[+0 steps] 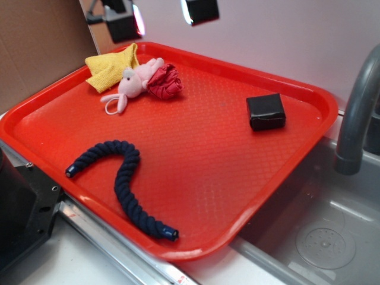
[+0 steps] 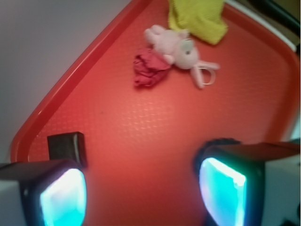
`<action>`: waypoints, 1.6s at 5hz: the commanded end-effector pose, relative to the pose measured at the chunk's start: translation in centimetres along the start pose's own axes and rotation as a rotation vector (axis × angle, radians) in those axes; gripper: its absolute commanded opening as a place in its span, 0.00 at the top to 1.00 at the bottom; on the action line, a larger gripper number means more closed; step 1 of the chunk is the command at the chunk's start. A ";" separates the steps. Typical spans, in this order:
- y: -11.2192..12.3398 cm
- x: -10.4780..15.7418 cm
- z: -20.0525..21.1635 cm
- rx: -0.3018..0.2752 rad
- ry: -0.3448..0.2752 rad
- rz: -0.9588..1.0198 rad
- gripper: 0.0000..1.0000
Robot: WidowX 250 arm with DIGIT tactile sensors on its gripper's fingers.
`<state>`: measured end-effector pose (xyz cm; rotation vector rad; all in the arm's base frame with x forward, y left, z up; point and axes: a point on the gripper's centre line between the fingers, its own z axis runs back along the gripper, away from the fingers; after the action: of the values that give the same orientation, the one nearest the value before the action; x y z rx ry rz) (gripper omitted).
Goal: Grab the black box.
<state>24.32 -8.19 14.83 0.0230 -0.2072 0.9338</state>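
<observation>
The black box (image 1: 266, 111) is a small glossy block lying on the right side of the red tray (image 1: 196, 196). In the wrist view the black box (image 2: 67, 147) peeks out just above the left pad. My gripper (image 1: 161, 18) hangs high over the tray's far edge, well left of and above the box; only its two lit pads show at the top of the exterior view. In the wrist view the gripper (image 2: 141, 195) is open, its glowing pads far apart with bare tray between them.
A pink plush toy (image 1: 135, 83) with a red cloth ball (image 1: 164, 82) and a yellow cloth (image 1: 110, 68) lie at the tray's far left. A dark blue rope (image 1: 122, 181) curls near the front. A grey faucet (image 1: 356, 113) and sink (image 1: 323, 237) stand right.
</observation>
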 end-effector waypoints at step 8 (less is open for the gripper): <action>-9.3 -0.7 -9.4 0.016 0.090 -0.115 0.00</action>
<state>31.57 -13.11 3.90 0.0613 -0.0569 0.8101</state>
